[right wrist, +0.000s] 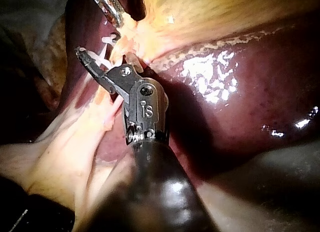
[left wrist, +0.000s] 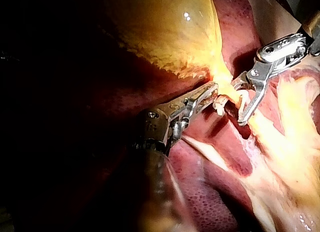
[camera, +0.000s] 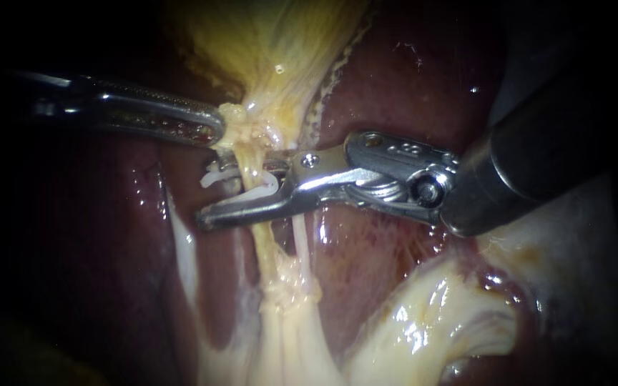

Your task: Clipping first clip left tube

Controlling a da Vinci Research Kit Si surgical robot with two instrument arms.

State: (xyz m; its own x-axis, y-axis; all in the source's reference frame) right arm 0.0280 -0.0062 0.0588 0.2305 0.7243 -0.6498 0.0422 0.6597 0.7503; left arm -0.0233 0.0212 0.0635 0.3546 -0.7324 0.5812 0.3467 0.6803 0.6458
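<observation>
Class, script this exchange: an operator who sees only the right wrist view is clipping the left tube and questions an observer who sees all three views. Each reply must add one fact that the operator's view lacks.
Operator: Only one jaw shows here. Where is the other?
Observer: The endoscope view shows both. The right instrument's tool is open, with the left tube and a white clip between its jaws.
Operator: Is my other instrument holding anything?
Observer: Yes. In the left wrist view the left instrument's tool is shut on tissue at the narrow end of the gallbladder.
</observation>
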